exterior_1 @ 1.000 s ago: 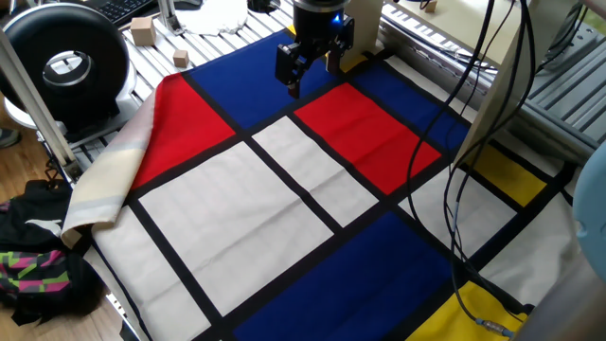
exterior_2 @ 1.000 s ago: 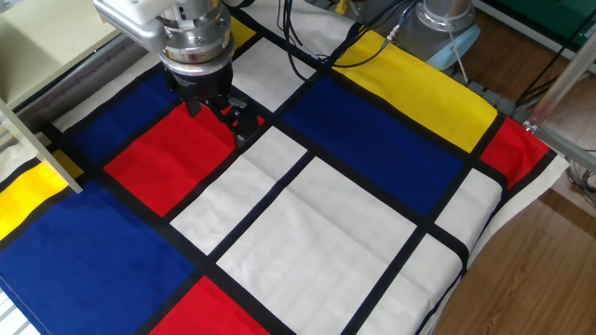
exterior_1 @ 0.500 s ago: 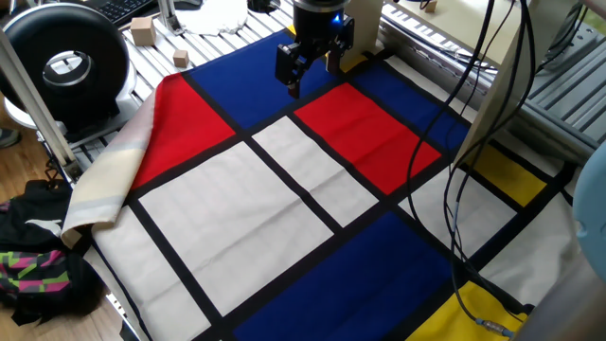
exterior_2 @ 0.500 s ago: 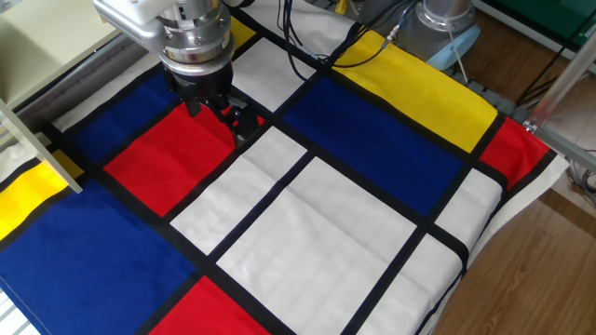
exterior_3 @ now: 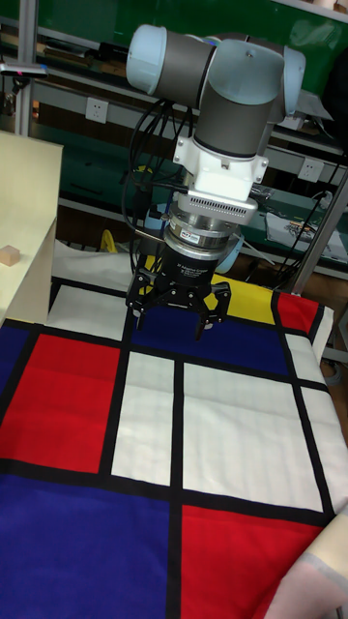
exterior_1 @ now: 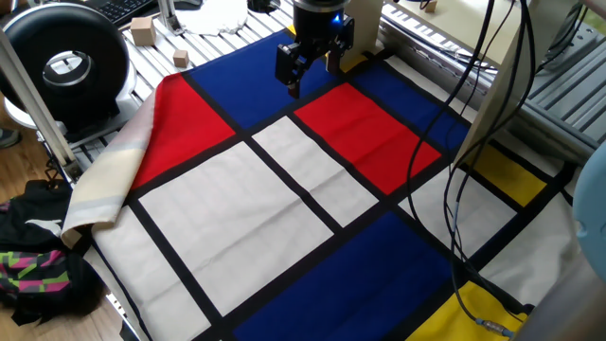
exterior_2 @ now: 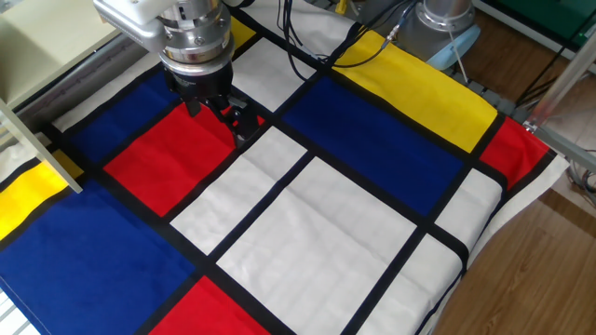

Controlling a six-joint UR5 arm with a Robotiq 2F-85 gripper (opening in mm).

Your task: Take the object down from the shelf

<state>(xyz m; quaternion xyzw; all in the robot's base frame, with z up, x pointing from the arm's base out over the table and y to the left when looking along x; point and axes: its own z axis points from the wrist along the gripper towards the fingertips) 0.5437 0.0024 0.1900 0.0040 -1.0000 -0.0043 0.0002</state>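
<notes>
The object (exterior_3: pixel 8 255), a tiny tan wooden cube, rests on the pale beige shelf (exterior_3: pixel 31 213) at the far left of the tall fixed view. My gripper (exterior_3: pixel 177 314) hangs to its right, over the chequered cloth near the blue and red squares, well apart from the cube. Its fingers (exterior_3: pixel 135 296) are spread and hold nothing. In one fixed view the gripper (exterior_1: pixel 308 71) is open above the cloth's far edge, with the shelf (exterior_1: pixel 500 80) to its right. In the other fixed view the gripper (exterior_2: pixel 210 109) is just right of the shelf (exterior_2: pixel 37 51).
A coloured cloth (exterior_1: pixel 284 208) covers the table. Two larger wooden blocks (exterior_1: pixel 142 30) lie on the slatted metal table beside a black round device (exterior_1: pixel 64 64). Cables (exterior_1: pixel 464 123) hang in front of the shelf. A bag (exterior_1: pixel 38 260) lies on the floor.
</notes>
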